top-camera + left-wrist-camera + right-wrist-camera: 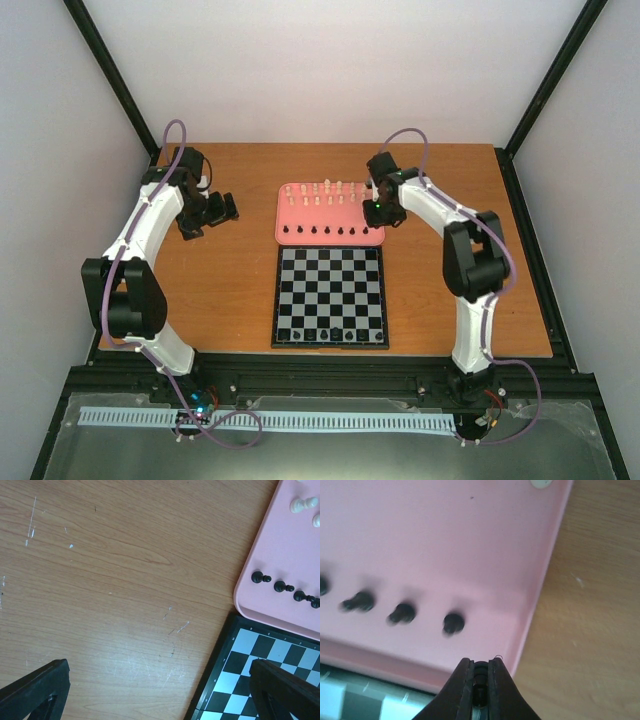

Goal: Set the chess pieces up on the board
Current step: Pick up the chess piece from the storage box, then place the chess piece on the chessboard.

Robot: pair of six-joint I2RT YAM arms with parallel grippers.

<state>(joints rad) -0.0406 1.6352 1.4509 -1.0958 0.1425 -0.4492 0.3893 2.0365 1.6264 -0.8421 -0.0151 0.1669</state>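
Nearest the arm bases, the board [330, 290] lies flat on the table [220, 300], and its near row carries a line of black chess pieces [318, 333], roughly six (too small and blurred for a firm count); the other squares look bare. Just past the board's far edge sits one pink tray [330, 215], close to the board frame. Along the tray's near side is a row of black pawns [328, 231], about seven from the top view; the left wrist view catches four of them at the left end, and the right wrist view also shows four, one cut by the frame edge. Farther back in the tray stand the white pieces [330, 192] in two rough rows, count unclear. The left claw [159, 680] hangs over bare table left of the board's far left corner, fingers spread wide, holding nothing. The right claw [480, 664] is above the tray's right near corner, fingers pinched narrow on one black piece [480, 682], a small dark rounded shape between them, type not readable.
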